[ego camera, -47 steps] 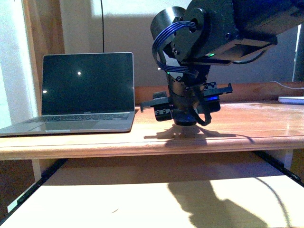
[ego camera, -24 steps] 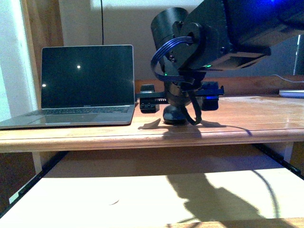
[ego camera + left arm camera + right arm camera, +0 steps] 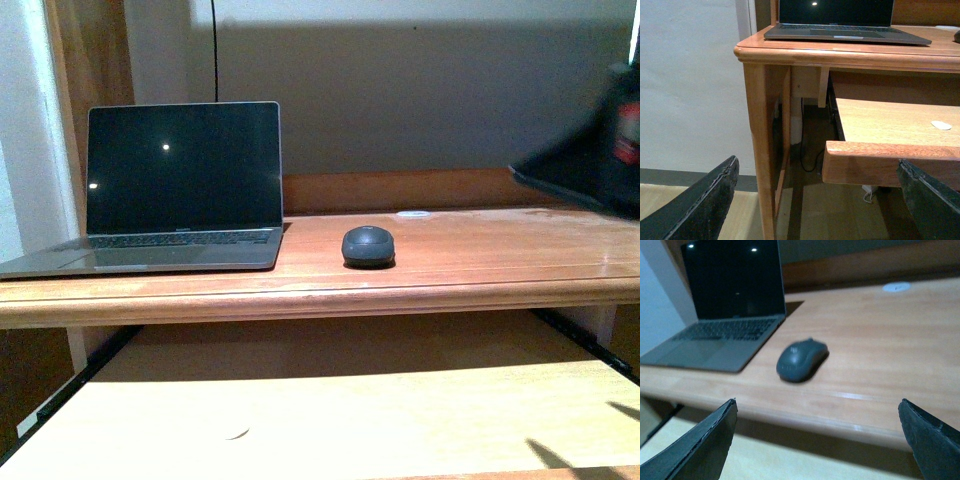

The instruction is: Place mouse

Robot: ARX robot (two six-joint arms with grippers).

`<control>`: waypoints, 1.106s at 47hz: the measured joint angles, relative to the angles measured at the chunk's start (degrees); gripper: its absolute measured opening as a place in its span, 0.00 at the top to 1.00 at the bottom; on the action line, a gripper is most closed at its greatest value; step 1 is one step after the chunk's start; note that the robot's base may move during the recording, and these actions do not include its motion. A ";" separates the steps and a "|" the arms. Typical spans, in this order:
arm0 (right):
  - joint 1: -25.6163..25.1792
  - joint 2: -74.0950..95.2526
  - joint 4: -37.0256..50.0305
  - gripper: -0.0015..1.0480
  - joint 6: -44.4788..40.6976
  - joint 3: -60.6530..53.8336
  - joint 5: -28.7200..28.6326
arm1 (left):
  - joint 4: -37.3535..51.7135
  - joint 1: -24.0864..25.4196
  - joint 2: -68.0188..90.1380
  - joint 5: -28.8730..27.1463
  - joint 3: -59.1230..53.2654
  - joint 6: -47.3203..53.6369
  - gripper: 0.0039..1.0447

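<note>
You have the wooden counter (image 3: 480, 262) across the whole front view, with a pull-out shelf (image 3: 350, 410) drawn forward beneath it. The open laptop (image 3: 182, 170) takes the counter's left end, its screen dark.

At the far right of the front view your right arm (image 3: 600, 150) shows only as a dark blur above the counter. The right hand (image 3: 816, 402) is spread wide and holds nothing. Its wrist camera looks across the counter's front lip towards the task's thing. The left hand (image 3: 817, 161) is also spread wide and empty. It hangs low, out in front of the shelf's front edge and near the counter's leg.

The mouse (image 3: 368, 245) lies flat on the counter, just right of the laptop and apart from it, with nothing touching it. The placing looks done to me.

From here, the trouble would be your own arms. Sweep the right one low across the counter and you could push that smooth, domed mouse against the laptop or off the front lip (it should slide easily). Raise the left hand carelessly and it could catch the shelf.

A small pale disc (image 3: 413, 214) sits near the counter's back, well behind the mouse.
</note>
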 joint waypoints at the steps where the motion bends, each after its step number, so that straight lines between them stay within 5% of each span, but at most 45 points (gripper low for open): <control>1: -1.25 -2.01 0.22 0.07 -0.39 -2.84 -2.05 | 0.00 0.00 0.00 0.00 0.00 0.00 0.07; 10: -8.72 -14.43 -1.62 0.07 -3.82 -18.23 -15.58 | 0.00 0.00 0.00 0.00 0.00 0.00 0.07; 21: -11.98 -21.97 -8.07 0.07 -10.05 -28.17 -23.52 | 0.00 0.00 0.00 0.02 0.00 0.00 0.07; 30: -7.72 -20.52 -6.54 0.07 -13.79 -31.43 -19.34 | 0.00 0.00 0.00 0.00 0.00 0.00 0.07; 52: 9.05 7.34 12.74 0.07 -13.97 -23.54 -1.22 | 0.00 0.00 0.00 0.00 0.00 0.00 0.07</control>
